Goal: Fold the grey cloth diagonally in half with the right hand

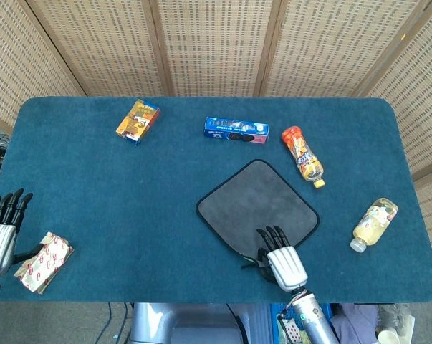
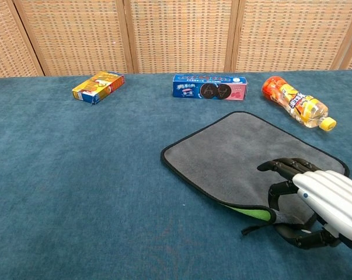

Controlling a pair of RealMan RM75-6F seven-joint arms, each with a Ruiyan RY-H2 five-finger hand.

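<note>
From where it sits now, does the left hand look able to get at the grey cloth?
Probably not readily. The left hand sits at the table's far left edge beside a red-and-white packet, while the grey cloth lies well across the table, its near corner already held by the right hand.

On the table (image 1: 94, 193) lies one grey cloth (image 1: 255, 204), with two bottles toward the right edge: an orange one (image 1: 302, 155) and a pale yellow one (image 1: 374, 224). There are two boxes along the far edge, one orange snack box (image 1: 137, 121) and one blue cookie box (image 1: 236, 130), plus a single red-and-white packet (image 1: 44, 261) at the near left corner. Two hands show, the left hand (image 1: 1, 228) and the right hand (image 1: 281, 258).
</note>
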